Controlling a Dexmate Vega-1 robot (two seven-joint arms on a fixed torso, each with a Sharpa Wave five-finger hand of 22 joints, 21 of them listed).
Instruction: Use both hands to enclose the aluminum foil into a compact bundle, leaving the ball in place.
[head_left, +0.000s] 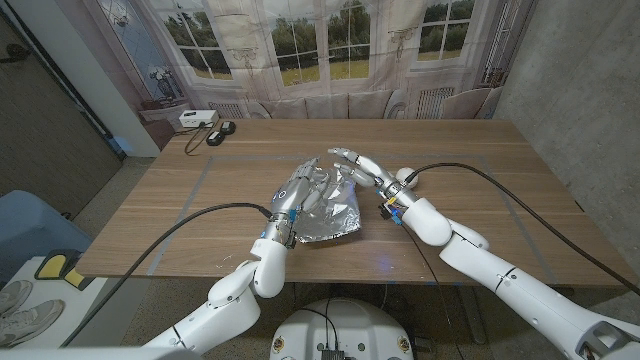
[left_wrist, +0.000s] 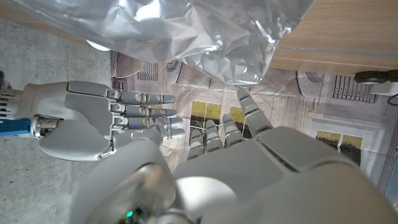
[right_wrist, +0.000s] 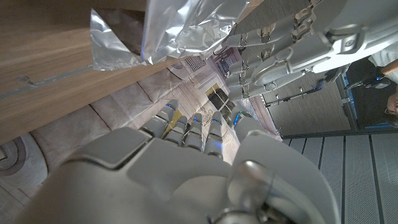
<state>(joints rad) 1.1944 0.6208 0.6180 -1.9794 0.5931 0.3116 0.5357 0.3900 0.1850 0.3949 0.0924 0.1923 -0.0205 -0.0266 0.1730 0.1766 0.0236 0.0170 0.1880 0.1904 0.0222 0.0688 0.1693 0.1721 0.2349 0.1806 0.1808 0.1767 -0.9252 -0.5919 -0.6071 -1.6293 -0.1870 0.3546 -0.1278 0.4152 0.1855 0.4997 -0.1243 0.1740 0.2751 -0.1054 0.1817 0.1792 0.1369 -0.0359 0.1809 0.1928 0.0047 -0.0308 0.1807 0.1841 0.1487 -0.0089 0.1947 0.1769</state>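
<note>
Both hands, left hand and right hand, flank the aluminum foil with fingers spread, grasping nothing. I judge gathering is just beginning; next I'd press inward together.

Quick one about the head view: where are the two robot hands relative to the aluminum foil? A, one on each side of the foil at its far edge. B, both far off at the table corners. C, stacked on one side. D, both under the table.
A: the left robot hand and right robot hand flank the crumpled aluminum foil mid-table.
</note>
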